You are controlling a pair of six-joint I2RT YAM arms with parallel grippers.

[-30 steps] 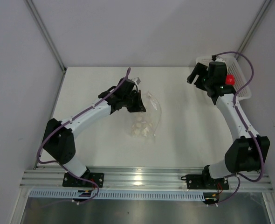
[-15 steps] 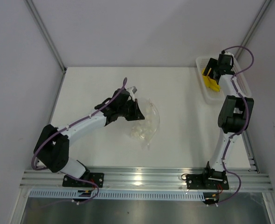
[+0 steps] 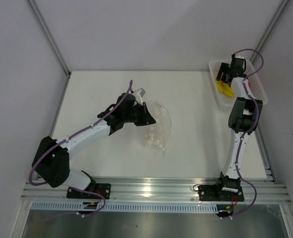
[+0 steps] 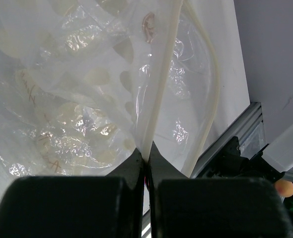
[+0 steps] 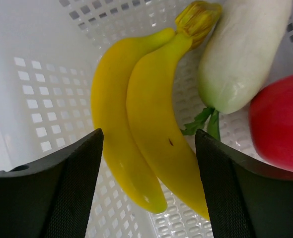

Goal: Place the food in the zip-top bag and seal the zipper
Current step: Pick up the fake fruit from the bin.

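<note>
Left gripper (image 4: 146, 154): jaws pinched tight on one lip of the clear, crinkly zip-top bag (image 3: 159, 128), right on the thin whitish press-seal zipper (image 4: 162, 79). The bag lies mid-way across the white table (image 3: 196, 144). The other lip curves away, so the mouth looks open.

Right gripper (image 5: 147, 148): jaws wide, straddling the yellow toy banana bunch (image 5: 136, 114) inside the white perforated plastic basket (image 5: 42, 74) at the far right. There's a gap on both sides, nothing gripped yet. The white radish with green leaves (image 5: 241, 54) and round red fruit (image 5: 280, 124) sit just beside it, still in the basket.

Handling guess: the banana is light, hard, glossy plastic, so slippery. Clamp across the mid-bunch, not the tapered tips. The bag is limp film and the zipper strip is its only stiff part, so hold there or the mouth collapses.
</note>
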